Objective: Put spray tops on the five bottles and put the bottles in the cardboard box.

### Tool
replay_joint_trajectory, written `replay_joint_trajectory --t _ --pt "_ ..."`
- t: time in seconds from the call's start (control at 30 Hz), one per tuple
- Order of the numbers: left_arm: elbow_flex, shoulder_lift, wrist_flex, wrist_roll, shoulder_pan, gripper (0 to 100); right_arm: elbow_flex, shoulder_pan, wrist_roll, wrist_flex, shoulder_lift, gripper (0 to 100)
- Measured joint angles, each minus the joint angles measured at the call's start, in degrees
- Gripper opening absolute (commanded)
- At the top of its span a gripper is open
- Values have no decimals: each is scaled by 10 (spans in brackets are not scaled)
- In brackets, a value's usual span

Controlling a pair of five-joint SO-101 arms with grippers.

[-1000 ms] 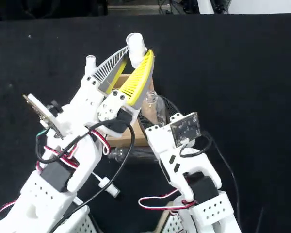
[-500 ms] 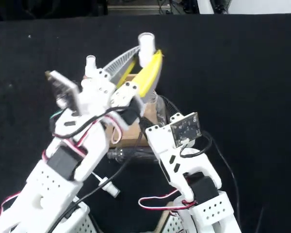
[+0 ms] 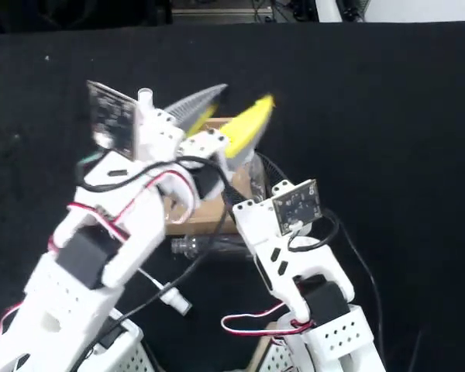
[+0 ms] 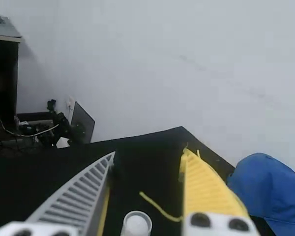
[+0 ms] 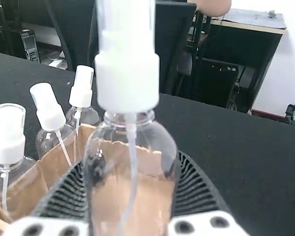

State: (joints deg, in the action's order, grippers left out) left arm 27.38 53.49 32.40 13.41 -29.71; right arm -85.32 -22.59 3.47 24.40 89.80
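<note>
My right gripper (image 5: 130, 162) is shut on a clear bottle (image 5: 130, 187), held upright with a white spray top (image 5: 128, 64) sitting on its neck. My left gripper (image 3: 229, 108) hangs above it, over the cardboard box (image 3: 205, 213), its grey and yellow fingers spread open. A white top (image 4: 136, 223) shows end-on between them, touching neither finger. Three bottles with spray tops (image 5: 49, 113) stand in the cardboard box (image 5: 59, 157). Another clear bottle (image 3: 198, 246) lies on the black table in front of the box, and a loose spray top (image 3: 174, 298) lies nearer the arms.
White perforated bins (image 3: 128, 353) stand at the near edge beside the arm bases. The black table (image 3: 387, 116) is bare to the right and behind the box. A blue cap (image 4: 270, 191) lies off to one side.
The left gripper has tilted upward and its fingers have spread apart. The spray top that stood at its fingertips no longer shows there from above. The right arm has kept still.
</note>
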Motion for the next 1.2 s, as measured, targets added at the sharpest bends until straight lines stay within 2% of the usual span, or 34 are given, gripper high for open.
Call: replay_joint_trajectory --t 0.2,0.37,0.5,0.6,0.97,1.2 --pt "-105 1 105 0 22 173 0 0 -1 0 0 11" --pt "-168 1 135 1 122 173 0 8 -41 -16 -1 11" --pt "-171 0 105 4 255 173 4 13 -55 -75 -27 11" --pt "-164 0 71 4 326 173 27 4 -57 -130 -97 11" --pt "-62 -4 -86 4 443 173 144 -45 -57 -262 -454 11" --pt "-45 -4 -125 4 492 173 145 -47 -57 -481 -596 11"
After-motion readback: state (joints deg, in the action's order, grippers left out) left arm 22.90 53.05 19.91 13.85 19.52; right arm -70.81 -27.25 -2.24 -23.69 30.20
